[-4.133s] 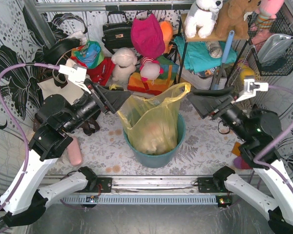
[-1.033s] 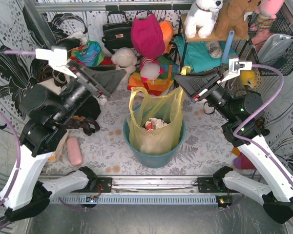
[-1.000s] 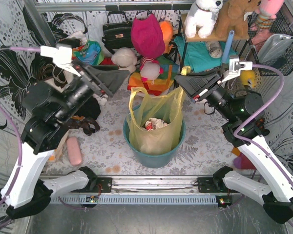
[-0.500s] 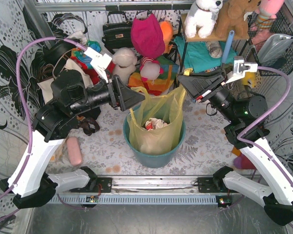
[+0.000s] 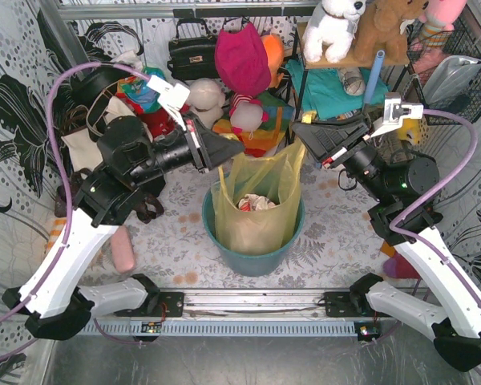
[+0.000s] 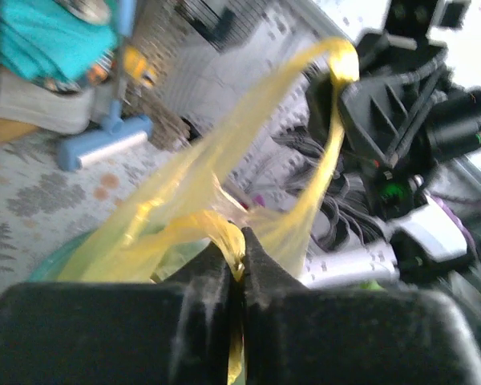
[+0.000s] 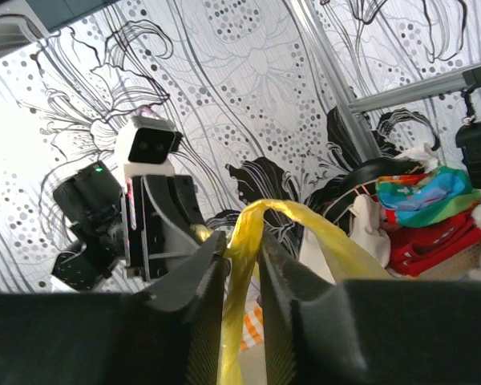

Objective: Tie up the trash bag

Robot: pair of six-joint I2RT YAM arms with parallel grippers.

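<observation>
Your left gripper (image 6: 242, 245) and right gripper (image 7: 241, 241) each pinch a trash bag (image 5: 253, 216) end; cross them, left toward three o'clock, holding tension.

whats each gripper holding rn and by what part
Both hold the trash bag: the left gripper pinches its left top end, the right gripper its right top end.

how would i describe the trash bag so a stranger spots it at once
Find the round teal plastic bin on the patterned table. The thin translucent yellow plastic trash bag lines it, crumpled paper inside. Only it is see-through yellow, with long top ends.
</observation>
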